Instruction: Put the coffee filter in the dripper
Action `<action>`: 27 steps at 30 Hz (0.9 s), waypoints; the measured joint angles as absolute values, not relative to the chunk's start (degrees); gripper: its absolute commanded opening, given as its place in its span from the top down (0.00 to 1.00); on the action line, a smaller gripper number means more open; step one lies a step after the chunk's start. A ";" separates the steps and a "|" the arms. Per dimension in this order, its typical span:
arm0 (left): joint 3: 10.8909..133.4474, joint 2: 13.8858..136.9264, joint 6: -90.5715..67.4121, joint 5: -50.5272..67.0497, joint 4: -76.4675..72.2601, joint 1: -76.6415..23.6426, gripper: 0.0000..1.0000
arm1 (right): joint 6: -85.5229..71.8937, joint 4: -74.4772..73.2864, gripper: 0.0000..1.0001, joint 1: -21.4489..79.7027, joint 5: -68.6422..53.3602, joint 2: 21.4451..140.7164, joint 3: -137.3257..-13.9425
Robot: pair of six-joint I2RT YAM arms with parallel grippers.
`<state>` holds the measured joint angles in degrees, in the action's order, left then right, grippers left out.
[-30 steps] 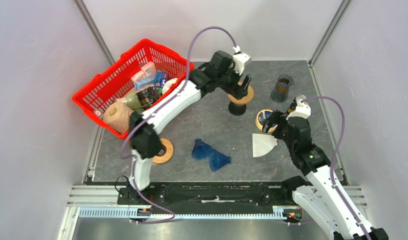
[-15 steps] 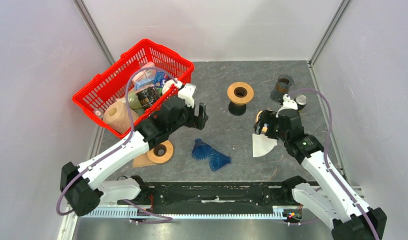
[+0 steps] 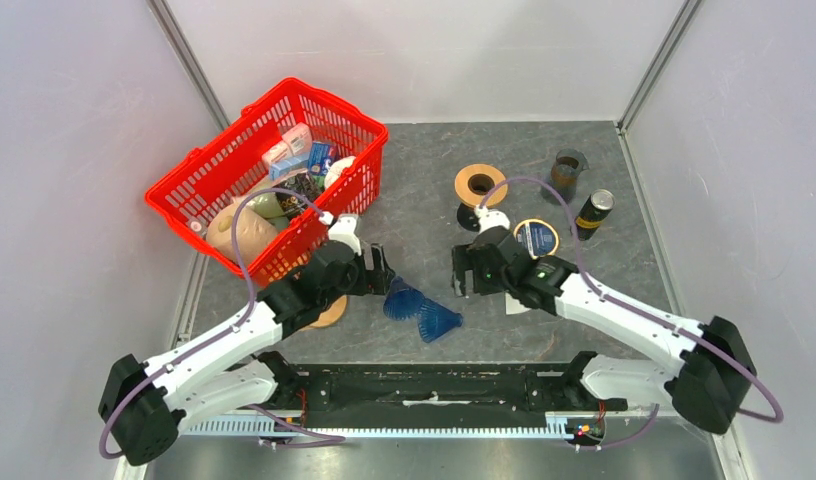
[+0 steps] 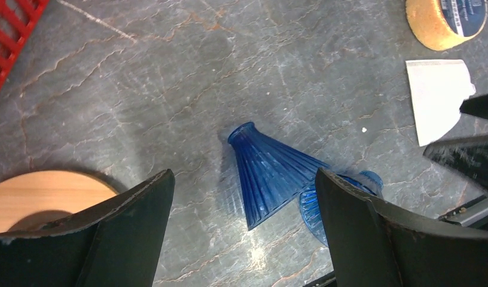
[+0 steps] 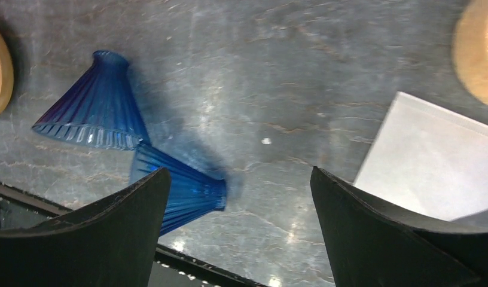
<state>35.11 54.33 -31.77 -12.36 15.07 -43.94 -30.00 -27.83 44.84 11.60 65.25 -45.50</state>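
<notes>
Two blue ribbed glass drippers [image 3: 404, 298] [image 3: 439, 320] lie on their sides, touching, on the grey table near the front middle. The white paper coffee filter [image 4: 439, 95] lies flat to their right; from above my right arm covers most of it. It shows at the right edge of the right wrist view [image 5: 433, 161]. My left gripper [image 3: 381, 272] hovers open just left of the drippers, and one dripper [image 4: 271, 173] lies below its jaws. My right gripper [image 3: 462, 275] hovers open between the drippers [image 5: 95, 110] and the filter, holding nothing.
A red basket [image 3: 199, 185] of groceries stands at the back left. A wooden ring stand [image 3: 481, 185], a tape roll [image 3: 535, 238], a dark can [image 3: 594, 212] and a dark cup [image 3: 567, 172] sit at the back right. A wooden disc [image 3: 332, 312] lies under my left arm.
My left arm swung back from the wooden stand to the drippers. My right arm moved left from the tape roll and over the filter. Both grippers stayed open.
</notes>
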 measured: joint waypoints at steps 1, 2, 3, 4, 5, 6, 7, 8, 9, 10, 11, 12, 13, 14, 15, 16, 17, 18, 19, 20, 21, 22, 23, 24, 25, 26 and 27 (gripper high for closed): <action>34.37 53.63 -32.27 -12.58 15.09 -43.94 0.06 | -30.55 -27.62 0.07 46.61 12.36 66.41 -46.02; 33.56 52.93 -32.84 -12.99 15.14 -43.94 0.06 | -31.27 -27.38 0.07 48.90 13.47 67.70 -46.68; 33.01 52.45 -33.26 -13.21 15.16 -43.94 0.06 | -31.62 -27.16 0.07 50.41 13.98 68.60 -47.13; 32.38 51.94 -33.67 -13.45 15.11 -43.94 0.06 | -32.12 -27.00 0.07 52.84 15.14 69.91 -47.94; 31.79 51.51 -33.98 -13.45 15.09 -43.94 0.06 | -32.42 -26.85 0.08 54.72 15.79 71.11 -48.73; 31.16 51.00 -34.28 -13.43 15.07 -43.94 0.06 | -32.80 -26.94 0.09 56.58 16.67 72.42 -49.71; 30.52 50.48 -34.59 -13.45 15.05 -43.94 0.06 | -33.19 -27.29 0.09 58.41 17.58 74.11 -51.09; 29.93 49.98 -34.87 -13.43 15.07 -43.94 0.06 | -33.63 -27.59 0.10 60.14 18.57 75.92 -52.62; 29.45 49.47 -35.16 -13.45 15.11 -43.94 0.06 | -34.09 -27.99 0.10 61.58 19.70 77.62 -53.98; 29.08 49.01 -35.38 -13.45 15.14 -43.94 0.06 | -34.50 -28.34 0.12 62.76 20.75 79.11 -55.07; 28.84 48.62 -35.55 -13.47 15.14 -43.94 0.06 | -34.94 -28.69 0.13 63.88 21.85 80.60 -56.05; 28.60 48.16 -35.79 -13.50 15.14 -43.94 0.06 | -35.38 -29.34 0.15 64.93 22.92 81.87 -56.88; 28.38 47.72 -36.01 -13.58 15.11 -43.94 0.06 | -35.99 -30.06 0.17 65.91 24.03 83.15 -57.60; 28.16 47.27 -36.21 -13.67 15.11 -43.94 0.06 | -36.56 -30.98 0.19 66.70 24.93 84.27 -58.15; 27.99 46.87 -36.32 -13.85 15.14 -43.94 0.06 | -37.06 -31.86 0.20 67.33 25.78 85.23 -58.54; 27.83 46.46 -36.42 -14.13 15.14 -43.94 0.06 | -37.65 -32.88 0.23 67.79 26.39 86.02 -58.89; 27.70 46.06 -36.47 -14.57 15.22 -43.94 0.06 | -38.19 -34.09 0.25 68.10 27.16 86.78 -59.27; 27.66 45.69 -36.49 -14.94 15.35 -43.94 0.06 | -38.72 -35.18 0.27 68.45 27.75 87.35 -59.55; 27.62 45.36 -36.49 -15.18 15.38 -43.94 0.06 | -39.27 -36.16 0.30 68.69 28.38 87.90 -59.79; 27.57 45.01 -36.49 -15.53 15.38 -43.94 0.06 | -39.59 -37.01 0.32 68.93 28.69 88.27 -60.03; 27.55 44.75 -36.49 -15.86 15.40 -43.94 0.06 | -40.10 -38.24 0.34 69.30 29.26 88.77 -60.47; 27.46 44.45 -36.49 -16.29 15.40 -43.94 0.06 | -40.45 -39.09 0.36 69.71 29.61 89.23 -60.88; 27.38 44.16 -36.49 -16.60 15.44 -43.94 0.06 | -40.73 -40.01 0.38 70.08 29.98 89.80 -61.45; 27.29 43.90 -36.51 -16.84 15.51 -43.94 0.06 | -41.04 -40.91 0.40 70.43 30.30 90.43 -62.04; 27.14 43.68 -36.51 -17.10 15.55 -43.94 0.06 | -41.32 -42.04 0.44 70.85 30.81 91.35 -62.87; 27.00 43.51 -36.49 -17.41 15.59 -43.94 0.06 | -41.52 -42.74 0.46 71.11 31.11 92.03 -63.44; 26.87 43.33 -36.51 -17.74 15.73 -43.94 0.06 | -41.76 -43.59 0.48 71.31 31.48 92.79 -64.03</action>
